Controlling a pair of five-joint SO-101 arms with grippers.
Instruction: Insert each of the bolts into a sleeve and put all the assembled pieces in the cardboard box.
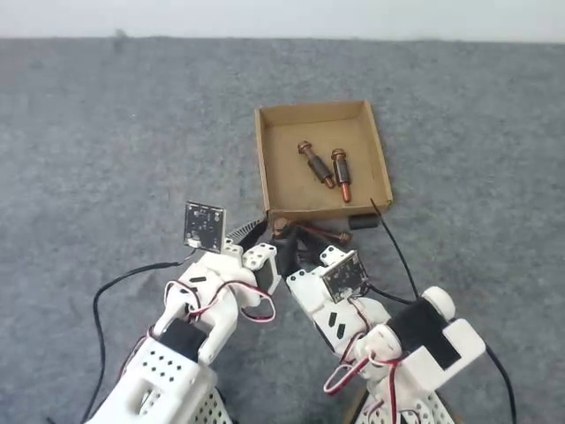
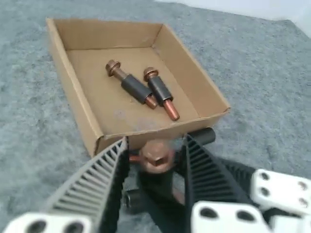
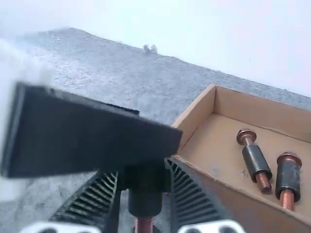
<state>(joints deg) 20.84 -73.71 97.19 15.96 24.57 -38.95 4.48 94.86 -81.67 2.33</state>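
The cardboard box (image 1: 265,163) (image 2: 73,92) (image 3: 194,121) lies open ahead of both arms. Two assembled bolts in black sleeves (image 1: 325,166) (image 2: 141,90) (image 3: 269,167) lie inside it. My left gripper (image 2: 155,145) (image 1: 265,231) is open around the copper head of a bolt (image 2: 156,158) just before the box's near wall. My right gripper (image 3: 144,174) (image 1: 291,252) is shut on a black sleeve (image 3: 145,191), and a copper shank tip (image 3: 144,225) pokes out of the sleeve. The two grippers meet in front of the box.
A loose black sleeve (image 1: 362,222) (image 2: 203,136) sits on the grey carpet at the box's near right corner. Another bolt (image 1: 325,234) lies beside it along the box front. A black cable (image 1: 397,252) runs past them. Open carpet spreads left and right.
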